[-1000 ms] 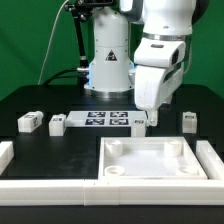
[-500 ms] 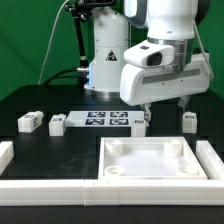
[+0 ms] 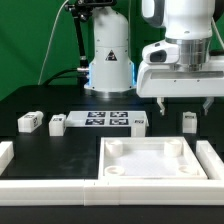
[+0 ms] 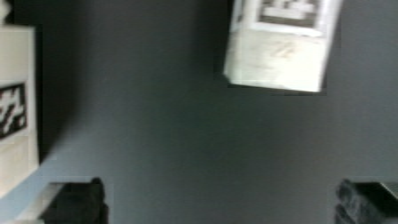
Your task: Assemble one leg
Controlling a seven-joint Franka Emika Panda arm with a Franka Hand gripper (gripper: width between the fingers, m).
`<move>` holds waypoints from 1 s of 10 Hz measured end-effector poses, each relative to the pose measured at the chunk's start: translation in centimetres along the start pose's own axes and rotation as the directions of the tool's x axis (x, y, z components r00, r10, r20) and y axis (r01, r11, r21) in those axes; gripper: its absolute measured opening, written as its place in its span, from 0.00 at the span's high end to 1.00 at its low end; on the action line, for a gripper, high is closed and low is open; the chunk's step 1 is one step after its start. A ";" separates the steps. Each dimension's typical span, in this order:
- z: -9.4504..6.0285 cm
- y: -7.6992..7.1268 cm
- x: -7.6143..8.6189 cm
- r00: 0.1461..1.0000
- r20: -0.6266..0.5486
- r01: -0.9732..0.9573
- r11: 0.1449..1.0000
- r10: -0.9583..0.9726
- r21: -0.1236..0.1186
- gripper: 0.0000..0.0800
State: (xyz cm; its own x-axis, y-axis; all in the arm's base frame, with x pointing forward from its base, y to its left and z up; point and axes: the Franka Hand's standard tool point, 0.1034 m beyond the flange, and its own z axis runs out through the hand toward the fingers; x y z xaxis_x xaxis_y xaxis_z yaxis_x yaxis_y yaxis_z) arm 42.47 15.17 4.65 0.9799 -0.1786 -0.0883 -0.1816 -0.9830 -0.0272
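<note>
Black tabletop and green backdrop fill the exterior view. The gripper (image 3: pixel 190 103) hangs with its jaws spread wide, holding nothing. The leg (image 3: pixel 188 121) lies on the table just below it, untouched. The marker board (image 3: pixel 105 120) and other legs (image 3: pixel 30 122) lie well off to its side.

In the wrist view, the leg (image 4: pixel 285 45) lies ahead of the wide-set fingertips (image 4: pixel 71 200), apart from both.

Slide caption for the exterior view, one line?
Open gripper hovers above the leg at the exterior view's right; white panel in the foreground.
</note>
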 end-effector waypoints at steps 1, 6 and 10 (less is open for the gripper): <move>0.0 -0.1 0.0 0.997 0.003 -0.072 0.997 0.072 0.005 0.19; 0.0 0.4 -0.5 0.997 0.075 -0.012 1.000 0.014 -0.025 0.19; 0.1 0.5 -0.3 0.910 0.378 0.188 0.982 -0.168 -0.015 0.19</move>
State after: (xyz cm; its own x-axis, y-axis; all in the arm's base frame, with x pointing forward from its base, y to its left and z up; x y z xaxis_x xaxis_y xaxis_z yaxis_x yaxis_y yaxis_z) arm 42.06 14.74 4.58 0.8916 0.0189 -0.4525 0.0067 -0.9996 -0.0285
